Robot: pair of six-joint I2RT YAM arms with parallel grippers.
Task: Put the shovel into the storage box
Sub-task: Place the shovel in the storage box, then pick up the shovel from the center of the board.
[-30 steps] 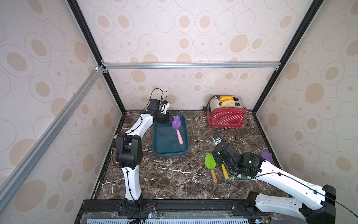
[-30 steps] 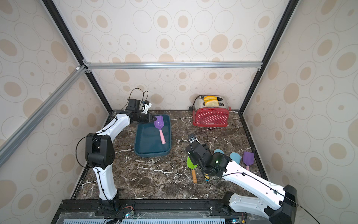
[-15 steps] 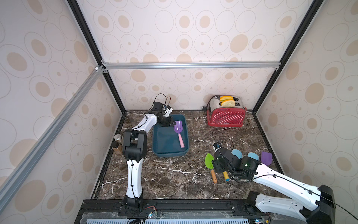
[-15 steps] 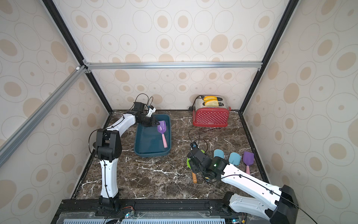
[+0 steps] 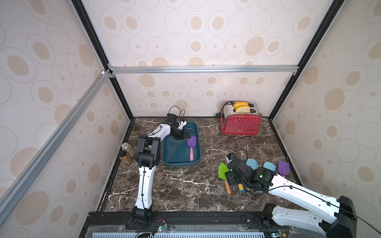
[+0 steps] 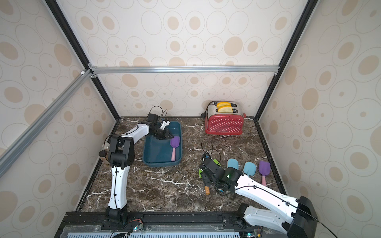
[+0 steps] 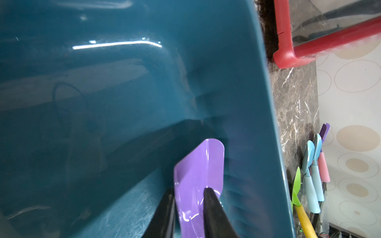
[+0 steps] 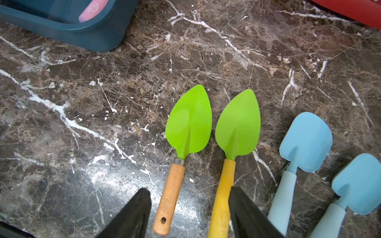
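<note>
Laying the purple shovel (image 5: 191, 147) in the storage box (image 5: 181, 164), left gripper (image 7: 189, 190) hold unclear; centre your spread right gripper (image 8: 188, 189) on one green shovel (image 8: 188, 121).

Storage box (image 5: 181, 164): shallow dark teal rectangular tub with rounded corners and a rolled rim, upright at the rear left of the marble surface (image 5: 175, 185). Purple shovel (image 5: 191, 146): squared purple blade, pink handle, lying inside the box along its right wall, blade toward the back. Outside, well apart from the box and side by side on the surface: two green shovels (image 8: 188, 123), two light-blue shovels (image 8: 306, 142), a second purple shovel (image 6: 264, 168).
</note>
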